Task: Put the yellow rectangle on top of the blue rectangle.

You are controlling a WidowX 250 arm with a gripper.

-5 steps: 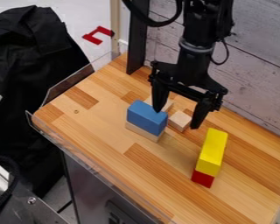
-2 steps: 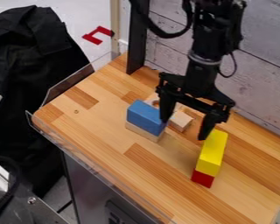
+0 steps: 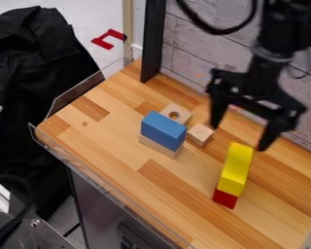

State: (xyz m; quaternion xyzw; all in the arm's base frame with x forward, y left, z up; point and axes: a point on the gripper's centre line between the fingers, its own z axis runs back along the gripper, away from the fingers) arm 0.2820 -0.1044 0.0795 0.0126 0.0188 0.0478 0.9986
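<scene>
On wooden surface, yellow rectangular block atop red block; blue rectangular block on pale wooden block. Black claw above, spread wide, holding nothing.

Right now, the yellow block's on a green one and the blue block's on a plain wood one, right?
Not green: the camera view shows the yellow block on a red block. The blue block is on a plain wood block.

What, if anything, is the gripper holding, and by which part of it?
Nothing is held: the gripper is open, and the yellow block rests on the red block.
</scene>
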